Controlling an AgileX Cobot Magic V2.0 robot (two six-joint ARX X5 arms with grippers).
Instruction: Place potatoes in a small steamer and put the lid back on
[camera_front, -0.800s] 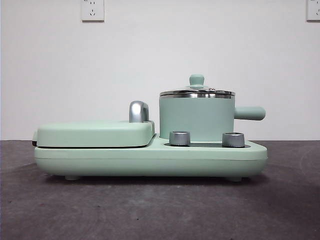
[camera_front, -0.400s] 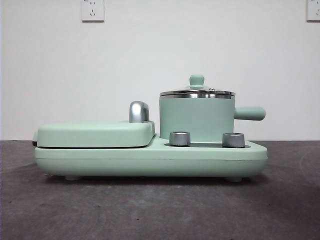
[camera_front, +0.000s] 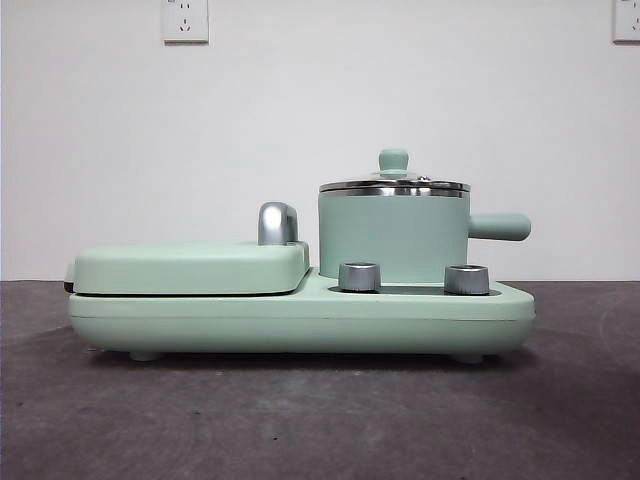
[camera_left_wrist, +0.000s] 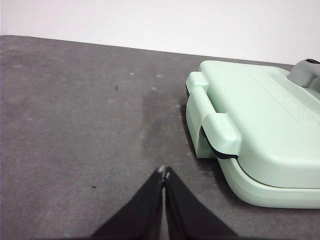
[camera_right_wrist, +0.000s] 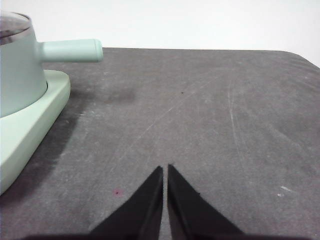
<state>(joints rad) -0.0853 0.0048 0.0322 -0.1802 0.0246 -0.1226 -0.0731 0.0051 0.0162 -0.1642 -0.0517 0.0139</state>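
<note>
The mint-green small steamer (camera_front: 393, 238) stands on the right half of the green appliance base (camera_front: 300, 318), its stubby side handle (camera_front: 498, 226) pointing right. The steel-rimmed lid (camera_front: 394, 184) with its green knob sits on the pot. The steamer also shows in the right wrist view (camera_right_wrist: 20, 65). No potato is in view. My left gripper (camera_left_wrist: 164, 172) is shut and empty over the dark table beside the griddle cover. My right gripper (camera_right_wrist: 165, 170) is shut and empty over the table, to the side of the steamer's handle. Neither arm shows in the front view.
The flat mint-green griddle cover (camera_front: 190, 268) is closed on the base's left half, with a chrome latch (camera_front: 277, 222) behind it; it also shows in the left wrist view (camera_left_wrist: 260, 120). Two steel dials (camera_front: 360, 276) face front. A white wall with outlets (camera_front: 185, 20) stands behind.
</note>
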